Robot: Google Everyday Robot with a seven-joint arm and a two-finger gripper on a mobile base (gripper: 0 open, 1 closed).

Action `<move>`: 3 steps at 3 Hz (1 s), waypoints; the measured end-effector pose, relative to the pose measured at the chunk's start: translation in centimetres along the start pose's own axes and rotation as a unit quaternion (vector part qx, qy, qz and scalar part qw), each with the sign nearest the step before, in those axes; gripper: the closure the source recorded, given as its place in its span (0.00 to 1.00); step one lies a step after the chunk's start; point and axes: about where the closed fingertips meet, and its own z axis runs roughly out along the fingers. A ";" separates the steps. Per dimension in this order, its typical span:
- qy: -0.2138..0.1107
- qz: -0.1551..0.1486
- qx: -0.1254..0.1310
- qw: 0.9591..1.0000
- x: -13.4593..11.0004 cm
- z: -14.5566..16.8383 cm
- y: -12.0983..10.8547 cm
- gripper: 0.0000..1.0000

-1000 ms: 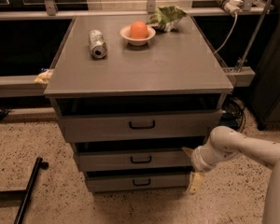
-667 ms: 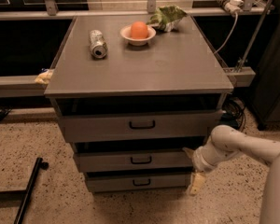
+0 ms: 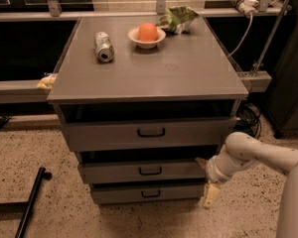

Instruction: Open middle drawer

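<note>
The middle drawer (image 3: 114,172) is a grey flat front with a small black loop handle (image 3: 150,171) at its centre. It sits between the taller top drawer (image 3: 104,135) and the narrower bottom drawer (image 3: 119,194) of a grey cabinet. My gripper (image 3: 205,178) is at the right end of the middle drawer, well to the right of the handle. It is open and holds nothing. One cream fingertip (image 3: 201,161) is near the drawer's upper right corner. The other points down beside the bottom drawer.
On the cabinet top (image 3: 188,73) lie a can (image 3: 104,46) on its side, a bowl (image 3: 146,37) with an orange fruit and a green bag (image 3: 178,19). A black pole (image 3: 31,202) lies on the speckled floor at left. Cables (image 3: 248,118) and shelving stand at right.
</note>
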 end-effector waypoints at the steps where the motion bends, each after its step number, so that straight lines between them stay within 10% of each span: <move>1: 0.000 0.012 -0.009 1.000 0.2 -0.3 0.8 0.00; 2: 0.000 0.012 -0.009 1.000 0.1 -0.5 0.8 0.00; 3: -0.004 0.065 -0.070 0.995 1.0 -0.7 6.0 0.00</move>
